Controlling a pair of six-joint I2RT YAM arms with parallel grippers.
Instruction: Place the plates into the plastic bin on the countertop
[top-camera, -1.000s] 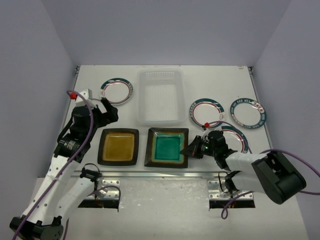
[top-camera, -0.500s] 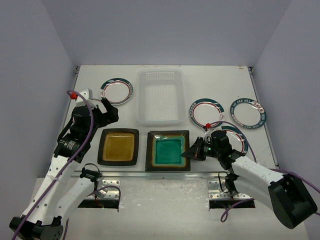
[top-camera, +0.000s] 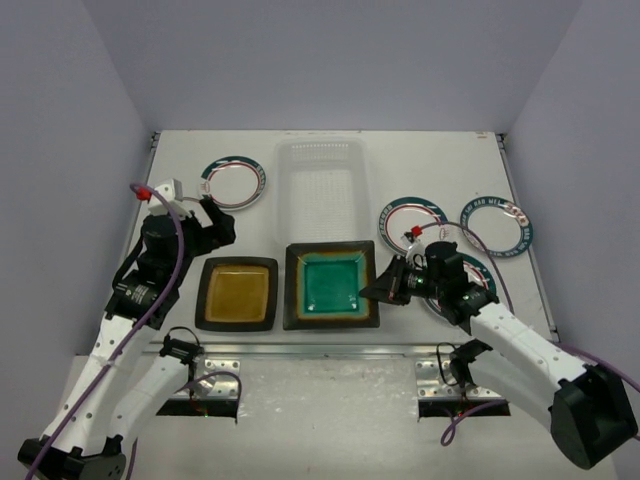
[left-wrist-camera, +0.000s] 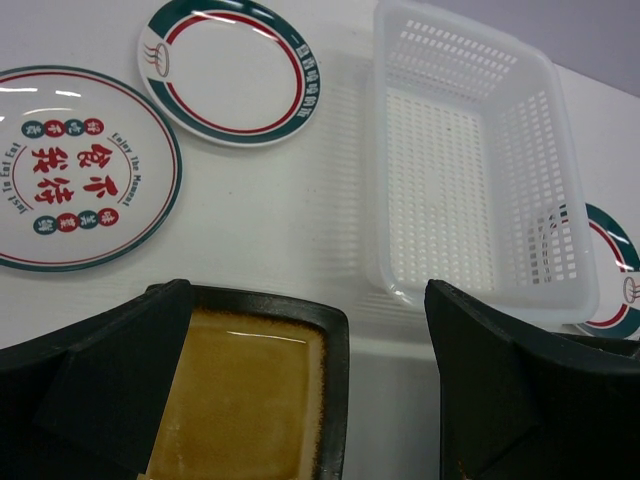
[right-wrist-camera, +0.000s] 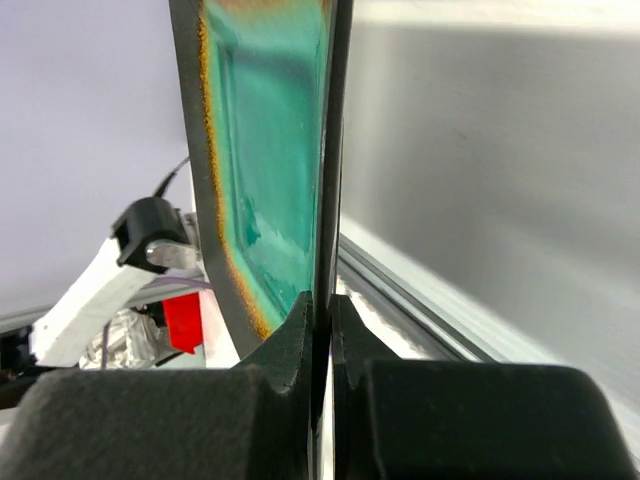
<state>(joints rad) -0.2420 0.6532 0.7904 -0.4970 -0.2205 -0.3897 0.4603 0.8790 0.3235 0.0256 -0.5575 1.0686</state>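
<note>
My right gripper (top-camera: 383, 289) is shut on the right rim of the teal square plate (top-camera: 330, 284), which hangs lifted just in front of the plastic bin (top-camera: 322, 195). In the right wrist view the fingers pinch the plate's dark rim (right-wrist-camera: 322, 318), and the teal plate (right-wrist-camera: 268, 150) stands edge-on. The amber square plate (top-camera: 237, 293) lies flat on the countertop (top-camera: 440, 165). My left gripper (top-camera: 217, 222) hovers open above the amber plate's (left-wrist-camera: 245, 400) far edge, touching nothing. The bin (left-wrist-camera: 470, 150) holds nothing.
Round white plates (top-camera: 233, 182) lie left of the bin and right of it (top-camera: 412, 225), (top-camera: 497, 222); another (top-camera: 470, 290) sits partly under my right arm. The left wrist view shows a red-patterned plate (left-wrist-camera: 70, 165) beside a banded one (left-wrist-camera: 228, 68).
My right gripper has lifted the teal plate off the countertop, almost straight up. The left arm has barely moved.
</note>
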